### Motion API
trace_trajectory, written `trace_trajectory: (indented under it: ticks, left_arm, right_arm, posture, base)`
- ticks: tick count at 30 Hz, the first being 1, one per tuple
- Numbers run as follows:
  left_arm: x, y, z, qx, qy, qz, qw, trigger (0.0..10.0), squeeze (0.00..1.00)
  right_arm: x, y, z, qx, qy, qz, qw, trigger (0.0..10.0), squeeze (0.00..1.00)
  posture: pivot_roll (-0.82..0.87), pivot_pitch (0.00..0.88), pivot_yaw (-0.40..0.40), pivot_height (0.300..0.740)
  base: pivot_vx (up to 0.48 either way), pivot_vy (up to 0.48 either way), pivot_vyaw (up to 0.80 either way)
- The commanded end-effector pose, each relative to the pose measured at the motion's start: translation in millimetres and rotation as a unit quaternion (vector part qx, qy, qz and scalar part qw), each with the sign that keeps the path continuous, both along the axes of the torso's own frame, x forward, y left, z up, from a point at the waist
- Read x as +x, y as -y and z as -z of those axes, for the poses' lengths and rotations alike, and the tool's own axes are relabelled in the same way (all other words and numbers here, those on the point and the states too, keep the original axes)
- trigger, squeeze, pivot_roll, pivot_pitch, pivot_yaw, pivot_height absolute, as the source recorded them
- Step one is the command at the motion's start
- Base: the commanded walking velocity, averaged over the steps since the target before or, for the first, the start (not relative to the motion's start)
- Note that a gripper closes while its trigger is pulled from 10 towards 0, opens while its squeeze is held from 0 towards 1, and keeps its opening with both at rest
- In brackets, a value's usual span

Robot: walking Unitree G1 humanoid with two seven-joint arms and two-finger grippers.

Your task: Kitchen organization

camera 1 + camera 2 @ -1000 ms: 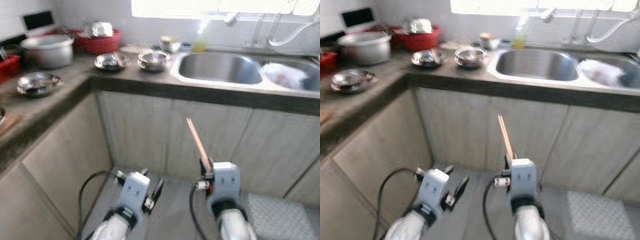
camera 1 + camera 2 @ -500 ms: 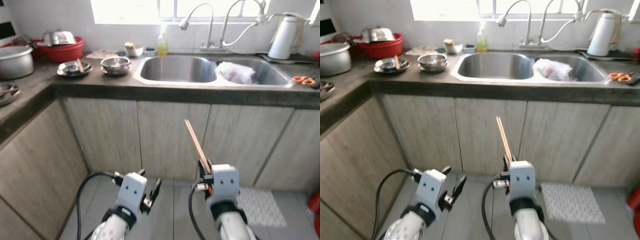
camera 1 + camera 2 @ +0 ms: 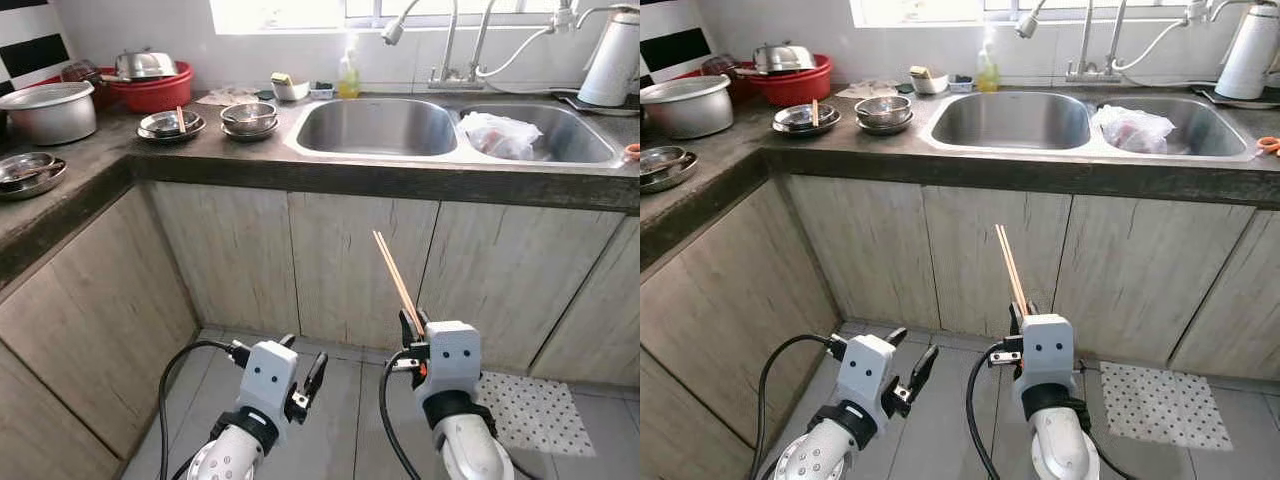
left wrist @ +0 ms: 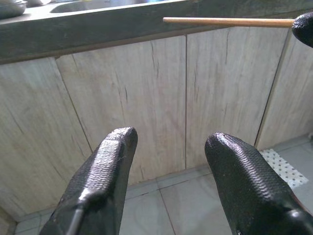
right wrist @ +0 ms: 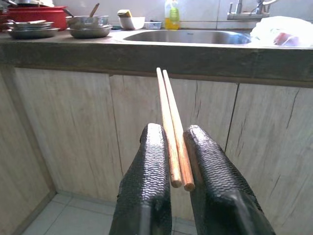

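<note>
Right gripper (image 5: pixel 175 147): sitting at the lower centre of the frame, its two black fingers (image 5: pixel 146 186) pressing together on a pair of wooden chopsticks (image 5: pixel 168 117).
Chopsticks: lying side by side, rising from between the fingers toward the middle of the frame.
Surface (image 5: pixel 98 51): running dark across the upper part of the frame, above pale wood-grain cabinet doors (image 5: pixel 63 127).
Sink (image 5: pixel 190 36): gleaming at upper centre.
Steel bowls (image 5: pixel 88 25): sitting at upper left, beside a red basin (image 5: pixel 34 13).
Soap bottle (image 5: pixel 171 12): standing at the top centre.
Plastic bag (image 5: pixel 283 30): showing white at upper right.
</note>
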State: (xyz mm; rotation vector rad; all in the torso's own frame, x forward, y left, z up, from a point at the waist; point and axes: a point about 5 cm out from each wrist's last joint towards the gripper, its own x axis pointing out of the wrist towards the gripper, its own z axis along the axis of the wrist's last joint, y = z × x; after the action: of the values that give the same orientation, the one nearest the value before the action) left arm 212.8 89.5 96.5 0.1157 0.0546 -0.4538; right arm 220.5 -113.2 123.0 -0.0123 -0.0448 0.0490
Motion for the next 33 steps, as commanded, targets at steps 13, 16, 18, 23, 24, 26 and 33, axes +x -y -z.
trace_trajectory:
  ticks: [13,16,18,23,24,26,33]
  left_arm:
    - [0.6,-1.1,-2,0.002,0.002,-0.004,1.000,10.0,0.00]
    - [0.5,-1.3,-2,0.002,0.002,-0.005,1.000,10.0,0.00]
    - [0.6,-1.4,-2,0.002,0.003,-0.005,1.000,10.0,0.00]
    - [0.4,-1.6,-3,0.001,0.003,-0.005,1.000,10.0,0.00]
    - [0.4,-1.6,-3,0.001,0.003,-0.005,1.000,10.0,0.00]
    - [0.7,-2.3,-2,0.005,0.008,-0.007,1.000,10.0,0.00]
    - [1.6,-1.0,-4,0.002,0.008,-0.006,1.000,10.0,0.00]
  right_arm:
    - [15.8,8.0,-19,0.005,0.036,0.003,0.999,10.0,0.00]
    - [17.7,8.2,-22,0.006,0.043,0.003,0.999,10.0,0.00]
    - [18.7,7.4,-26,0.009,0.048,0.001,0.999,10.0,0.00]
    - [20.5,6.2,-29,0.013,0.054,-0.004,0.998,10.0,0.00]
    - [20.7,6.6,-30,0.008,0.054,-0.003,0.998,10.0,0.00]
    - [24.0,10.0,-31,-0.049,0.046,0.010,0.998,10.0,0.00]
    - [32.0,10.8,-48,-0.027,0.082,0.004,0.996,10.0,0.00]
  posture:
    - [0.04,0.000,0.004,0.740]
    - [0.04,0.000,0.002,0.740]
    - [0.04,0.000,0.002,0.740]
    - [0.04,0.000,0.004,0.740]
    - [0.04,0.000,0.004,0.740]
    - [0.04,0.000,0.004,0.740]
    - [0.03,0.000,0.003,0.740]
  base:
    - [0.359,0.000,0.00]
    - [0.376,0.000,0.00]
    - [0.377,0.000,0.00]
    - [0.379,0.000,0.00]
    - [0.386,0.000,0.00]
    - [0.390,0.000,0.00]
    - [0.394,0.000,0.00]
